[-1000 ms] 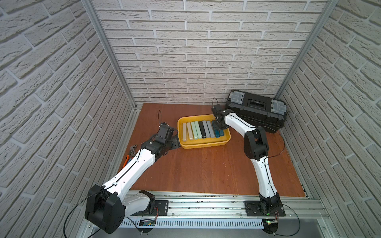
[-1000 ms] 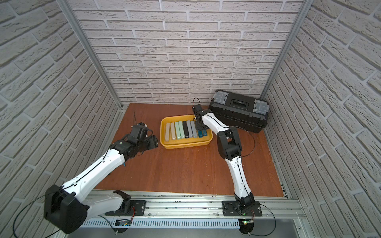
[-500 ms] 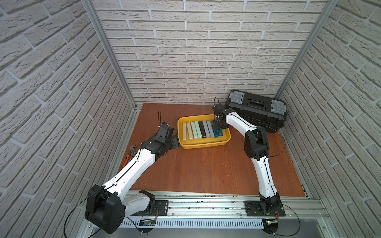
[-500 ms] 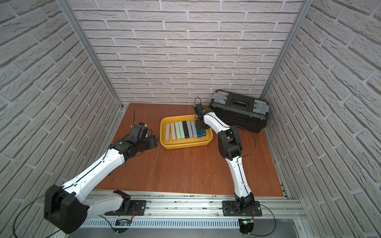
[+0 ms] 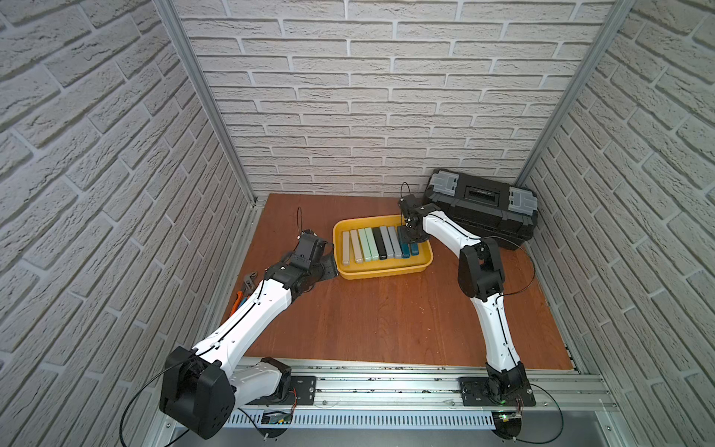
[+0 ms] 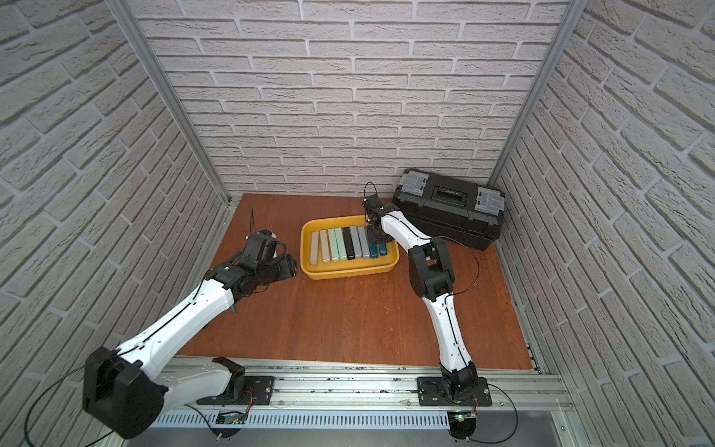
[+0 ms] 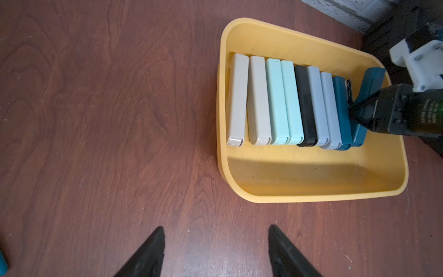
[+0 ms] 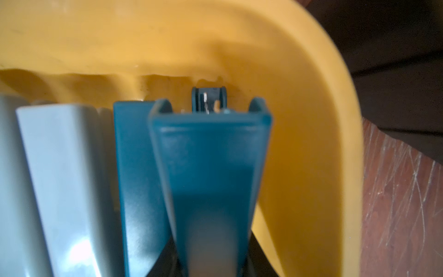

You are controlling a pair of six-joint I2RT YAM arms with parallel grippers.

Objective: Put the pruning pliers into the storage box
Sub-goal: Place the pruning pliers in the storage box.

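Yellow storage box (image 5: 383,275) on the wooden table (image 5: 387,321), toward 12 o'clock from table centre in both top views (image 6: 348,273). All nine pruning pliers (image 5: 380,244) (image 6: 348,244) are inside it, side by side in one row. The beige pair is at the 9 o'clock end, then the mint pair, black, the grey pair, and the teal pair at the 3 o'clock end. The row sits against the box's 12 o'clock wall.

Right gripper (image 5: 408,234) (image 6: 374,234) is in the box at the row's 3 o'clock end, clenched across the outer teal bar (image 5: 414,248) (image 6: 383,249). In the left wrist view that bar (image 7: 358,136) is tilted, far end lifted above its neighbours, near end level with them, and the gripper (image 7: 353,109) straddles it. In the right wrist view the bar (image 8: 211,156) is blurred and runs out from between the fingers, close against the other teal bar.

Left gripper (image 5: 329,267) (image 7: 215,227) is at 9 o'clock of the box, just beside its wall, fingers (image 7: 148,254) spread, nothing between them.

Black toolbox (image 5: 483,209) at 2 o'clock of the box, lid down. Orange-handled pliers (image 5: 243,288) at the table's 9 o'clock edge, partly hidden by the left arm.
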